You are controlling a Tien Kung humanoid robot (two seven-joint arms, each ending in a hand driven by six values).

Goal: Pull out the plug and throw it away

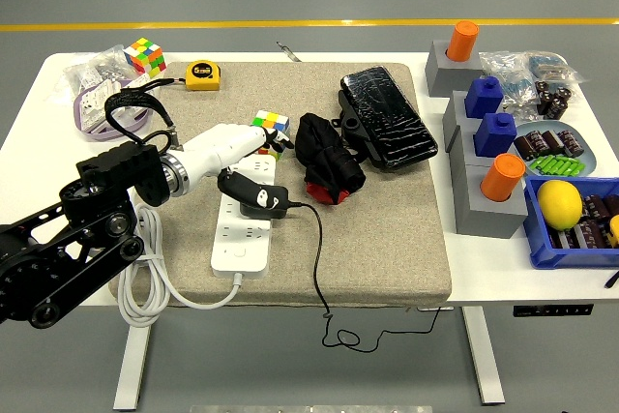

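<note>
So the left hand [235,145] is reaching in over the white power strip [246,229], and its fingers show past the white shell, apart and not closed on anything. The black plug [257,198] sits on the strip's far half, just under that hand, cord [317,268] trailing off toward the near edge. Way right of the strip, the blue bin [573,250] holds a lemon [559,203] and dark cylinders.
</note>
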